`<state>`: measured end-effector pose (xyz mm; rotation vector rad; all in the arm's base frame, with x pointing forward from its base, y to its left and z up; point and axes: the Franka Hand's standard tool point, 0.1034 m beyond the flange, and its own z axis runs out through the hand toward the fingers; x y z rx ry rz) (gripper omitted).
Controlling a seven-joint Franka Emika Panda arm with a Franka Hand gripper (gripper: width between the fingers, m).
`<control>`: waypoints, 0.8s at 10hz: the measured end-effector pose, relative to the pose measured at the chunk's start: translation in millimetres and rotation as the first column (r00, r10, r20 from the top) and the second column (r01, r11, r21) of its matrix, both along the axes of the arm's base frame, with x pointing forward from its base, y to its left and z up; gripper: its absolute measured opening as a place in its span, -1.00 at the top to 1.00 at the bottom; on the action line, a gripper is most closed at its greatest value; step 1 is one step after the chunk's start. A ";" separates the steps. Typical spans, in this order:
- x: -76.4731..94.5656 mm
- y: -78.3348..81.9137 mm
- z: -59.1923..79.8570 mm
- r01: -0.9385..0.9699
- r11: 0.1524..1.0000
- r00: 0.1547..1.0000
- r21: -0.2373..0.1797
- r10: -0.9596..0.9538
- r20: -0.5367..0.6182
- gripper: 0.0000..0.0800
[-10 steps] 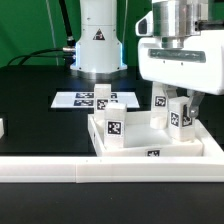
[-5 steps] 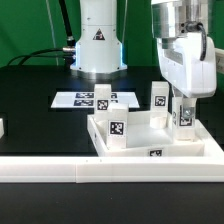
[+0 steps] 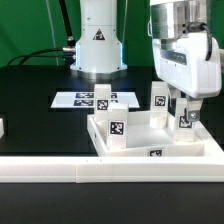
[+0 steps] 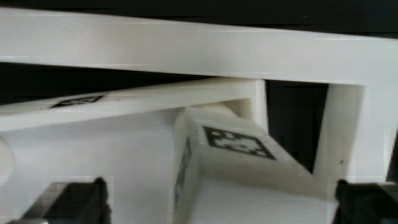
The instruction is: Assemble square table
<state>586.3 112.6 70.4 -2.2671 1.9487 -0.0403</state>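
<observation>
Pincer spread wide over the leg at the slab's corner on the exterior view's right, gripping nothing. Slab sits on the counter against the rail; open counter beyond.

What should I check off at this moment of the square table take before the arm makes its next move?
1. Gripper open around the leg at the exterior view's right: cannot tell; the leg sits between the fingers, but contact is unclear.
2. That leg upright on the square table: ok.
3. Other three legs standing on the slab: the near one and the far right one ok; the far left one looks upright, partly hidden.
4. Legs fully seated in the corner sockets: cannot tell.
5. Slab against the long white rail: only its corner touches it.
6. Marker board flat on the table: ok.
</observation>
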 end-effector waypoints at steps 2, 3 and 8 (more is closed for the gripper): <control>1.0 1.1 -2.3 -0.180 0.983 0.984 -0.023 0.180 0.015 -0.62; 0.9 1.6 -3.5 -0.260 0.965 0.965 -0.035 0.261 0.019 -0.62; 2.2 -4.8 -3.8 -0.639 0.764 0.765 -0.096 0.643 0.027 -0.62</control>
